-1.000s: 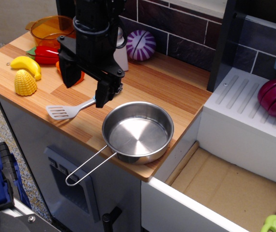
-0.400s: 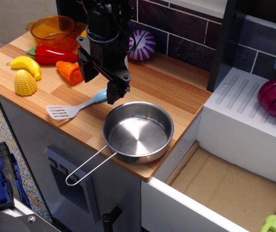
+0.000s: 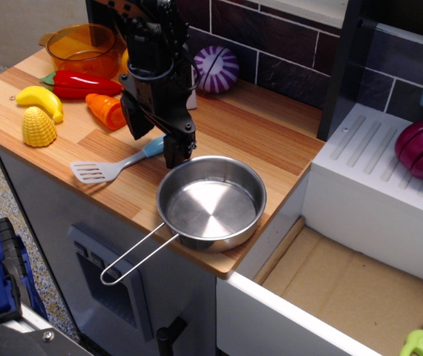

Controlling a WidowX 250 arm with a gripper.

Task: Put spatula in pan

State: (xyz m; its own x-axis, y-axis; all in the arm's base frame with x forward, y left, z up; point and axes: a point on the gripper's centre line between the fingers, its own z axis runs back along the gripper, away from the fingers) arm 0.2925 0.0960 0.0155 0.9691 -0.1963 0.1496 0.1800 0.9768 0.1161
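Note:
The spatula (image 3: 111,168) lies flat on the wooden counter, pale slotted blade to the left, light blue handle toward the right. The shiny steel pan (image 3: 211,202) stands right of it near the counter's front edge, empty, with its wire handle (image 3: 133,256) sticking out over the edge. My black gripper (image 3: 156,146) hangs low over the spatula's blue handle end. It is open, with one finger (image 3: 136,122) on the far left side and the other finger (image 3: 176,152) close to the pan's rim. It holds nothing.
An orange bowl (image 3: 82,44), red pepper (image 3: 78,83), carrot (image 3: 107,110), banana (image 3: 41,99) and corn (image 3: 38,127) lie at the counter's left. A purple striped ball (image 3: 216,69) stands by the back wall. A white drainboard (image 3: 375,170) stands to the right.
The gripper has moved right and toward the back, from over the spatula's neck to its handle end, then dropped slightly. The spatula and pan have not moved.

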